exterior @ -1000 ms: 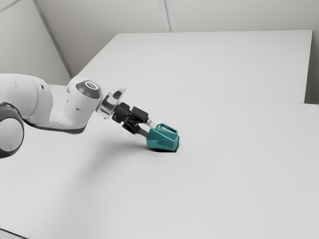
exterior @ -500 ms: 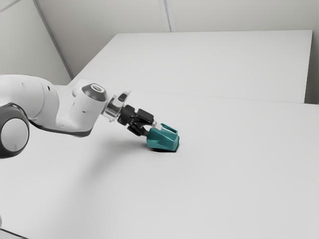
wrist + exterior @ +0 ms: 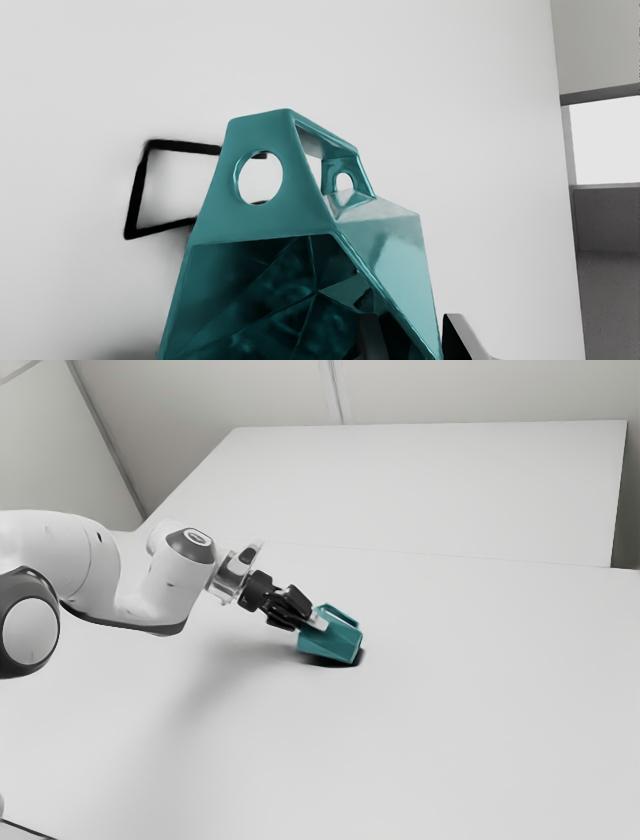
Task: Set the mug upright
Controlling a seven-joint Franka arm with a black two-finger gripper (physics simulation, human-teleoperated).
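The gripper (image 3: 316, 624) is at the open end of the teal mug (image 3: 335, 644) in the exterior view, its fingers close together on the rim. The mug lies on its side, slightly tilted, its base toward the exterior view's right and its handle on the upper side. In the wrist view one finger of the gripper (image 3: 413, 332) reaches inside the mouth of the mug (image 3: 265, 222) and the other stands against the outer face, with the mug's wall pinched between them. The lower part of the mouth is cut off there.
The white table (image 3: 430, 740) stretches around the mug, and a dark shadow lies beneath and beside it. A large white panel (image 3: 420, 490) rises behind. Past the table's edge, the wrist view has a grey wall area (image 3: 607, 220).
The fingers have come together on the mug's wall, after my hand moved forward to the mouth. The mug has tipped a little, its base shifting slightly toward the exterior view's right.
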